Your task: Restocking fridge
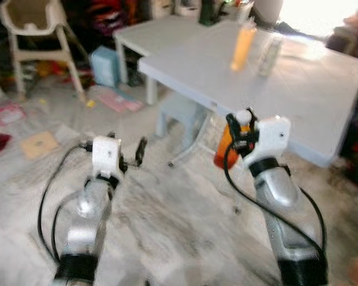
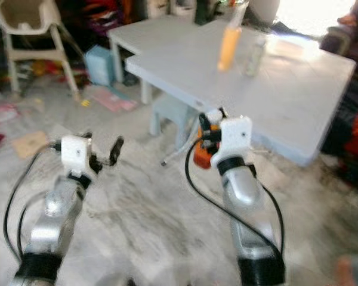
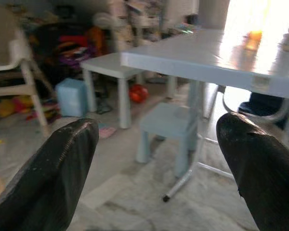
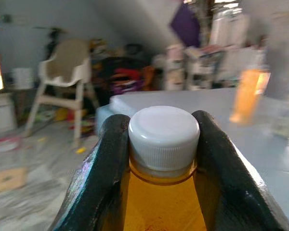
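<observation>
From the head views, I carry an orange bottle (image 1: 224,149) in my right tool (image 1: 237,128) beside the worktop (image 1: 322,95); blur suggests walking, which could shake it loose. Left wrist: left tool (image 3: 154,168) gapes empty. Right wrist: fingers (image 4: 103,163) clench just under the cap (image 4: 164,137), so it might slip.

A white high chair (image 1: 33,27) stands on the marbled floor (image 1: 167,226) beside clutter. A pale blue stool (image 3: 171,126) sits under the grey tabletop (image 1: 322,89). A blue box (image 1: 104,65) rests near a smaller table's leg (image 1: 151,90).
</observation>
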{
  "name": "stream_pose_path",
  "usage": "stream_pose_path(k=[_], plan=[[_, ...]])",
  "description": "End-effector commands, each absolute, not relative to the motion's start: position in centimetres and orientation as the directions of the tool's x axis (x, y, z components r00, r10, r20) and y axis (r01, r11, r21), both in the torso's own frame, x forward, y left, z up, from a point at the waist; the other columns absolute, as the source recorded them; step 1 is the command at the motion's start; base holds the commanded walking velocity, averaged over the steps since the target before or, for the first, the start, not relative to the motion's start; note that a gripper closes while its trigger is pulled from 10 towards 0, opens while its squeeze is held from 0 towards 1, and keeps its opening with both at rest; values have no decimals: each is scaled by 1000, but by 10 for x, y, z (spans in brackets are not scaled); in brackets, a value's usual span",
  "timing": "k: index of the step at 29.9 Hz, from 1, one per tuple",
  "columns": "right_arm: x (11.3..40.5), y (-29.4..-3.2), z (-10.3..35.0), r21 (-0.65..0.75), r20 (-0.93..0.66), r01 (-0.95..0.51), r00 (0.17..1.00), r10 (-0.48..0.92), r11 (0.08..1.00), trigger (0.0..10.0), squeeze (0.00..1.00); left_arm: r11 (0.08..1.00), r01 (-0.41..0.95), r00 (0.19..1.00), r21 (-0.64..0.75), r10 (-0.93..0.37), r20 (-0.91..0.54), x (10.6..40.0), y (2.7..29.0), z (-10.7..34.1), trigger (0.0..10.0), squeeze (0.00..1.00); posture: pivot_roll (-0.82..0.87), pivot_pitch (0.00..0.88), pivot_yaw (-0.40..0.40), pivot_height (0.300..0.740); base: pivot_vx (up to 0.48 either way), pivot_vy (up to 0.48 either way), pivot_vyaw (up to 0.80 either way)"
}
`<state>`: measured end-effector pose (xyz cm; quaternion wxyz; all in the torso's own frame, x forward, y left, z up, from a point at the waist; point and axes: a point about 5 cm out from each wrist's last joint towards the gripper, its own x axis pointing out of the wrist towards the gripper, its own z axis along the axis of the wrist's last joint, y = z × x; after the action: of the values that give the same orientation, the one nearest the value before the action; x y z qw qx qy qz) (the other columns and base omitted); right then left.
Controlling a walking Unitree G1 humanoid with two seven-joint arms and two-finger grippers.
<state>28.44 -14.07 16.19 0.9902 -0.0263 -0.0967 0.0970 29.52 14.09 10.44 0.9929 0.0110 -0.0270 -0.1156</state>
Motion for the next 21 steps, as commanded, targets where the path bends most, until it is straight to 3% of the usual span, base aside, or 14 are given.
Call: stream_pose_path(k=[1, 21], plan=[[287, -135, 171, -72, 232, -207, 948, 218, 976, 10000, 0, 977, 208, 977, 42, -210, 45, 296, 146, 104, 10000, 0, -35, 8, -8, 740, 0, 0, 800], [287, -129, 173, -74, 251, -237, 936, 248, 969, 10000, 0, 986, 160, 987, 54, -160, 3, 293, 158, 100, 10000, 0, -32, 20, -2, 740, 0, 0, 800]])
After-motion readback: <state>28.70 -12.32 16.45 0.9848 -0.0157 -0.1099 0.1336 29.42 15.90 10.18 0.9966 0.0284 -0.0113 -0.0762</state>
